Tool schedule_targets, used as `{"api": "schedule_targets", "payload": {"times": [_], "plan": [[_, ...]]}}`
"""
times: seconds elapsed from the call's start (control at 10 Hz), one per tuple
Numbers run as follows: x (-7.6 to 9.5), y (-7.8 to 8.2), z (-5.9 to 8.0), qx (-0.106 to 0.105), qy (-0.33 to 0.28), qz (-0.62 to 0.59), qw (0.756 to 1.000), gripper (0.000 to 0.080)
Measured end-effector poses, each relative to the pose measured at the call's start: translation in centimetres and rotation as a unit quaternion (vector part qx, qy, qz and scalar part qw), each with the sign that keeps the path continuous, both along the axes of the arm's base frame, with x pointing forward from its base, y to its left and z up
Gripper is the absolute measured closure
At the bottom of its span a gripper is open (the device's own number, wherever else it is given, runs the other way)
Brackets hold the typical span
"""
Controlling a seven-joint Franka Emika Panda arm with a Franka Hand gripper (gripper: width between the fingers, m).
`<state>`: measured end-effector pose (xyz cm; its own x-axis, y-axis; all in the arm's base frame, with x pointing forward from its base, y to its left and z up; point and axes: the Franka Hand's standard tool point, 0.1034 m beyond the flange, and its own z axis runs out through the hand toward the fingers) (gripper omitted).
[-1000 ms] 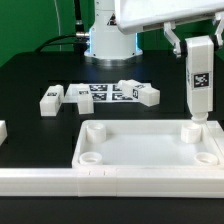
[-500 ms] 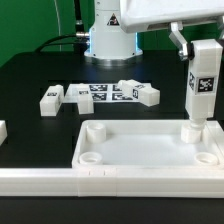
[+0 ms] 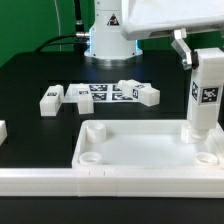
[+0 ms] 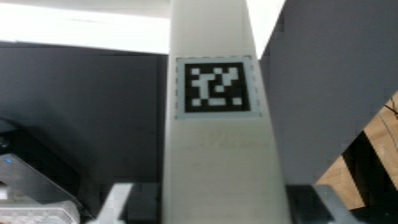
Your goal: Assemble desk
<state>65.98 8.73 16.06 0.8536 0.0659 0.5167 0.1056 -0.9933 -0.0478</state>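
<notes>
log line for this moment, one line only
hand: shut on leg | leg: upright above desk top | other legs: lying on table

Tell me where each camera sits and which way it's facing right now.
Exterior view: off the arm, facing the robot base across the desk top; shows the gripper holding an upright leg.
Wrist view: on the wrist, looking close along that leg; little of the gripper shows.
Both show the held leg's tag.

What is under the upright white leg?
The desk top, at the exterior view's right. The upright leg is still held above it.
</notes>
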Motion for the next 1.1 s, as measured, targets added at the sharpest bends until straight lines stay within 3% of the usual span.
{"api": "schedule_targets", "payload": {"times": [0.2, 0.5, 1.1], "plan": [[1.2, 0.4, -0.1, -0.002, -0.003, 0.008, 1.000, 0.0509], [1.1, 0.4, -0.3, -0.002, -0.002, 0.008, 1.000, 0.0509], [0.7, 0.6, -2.0, -0.003, 0.010, 0.009, 1.000, 0.0509]]}}
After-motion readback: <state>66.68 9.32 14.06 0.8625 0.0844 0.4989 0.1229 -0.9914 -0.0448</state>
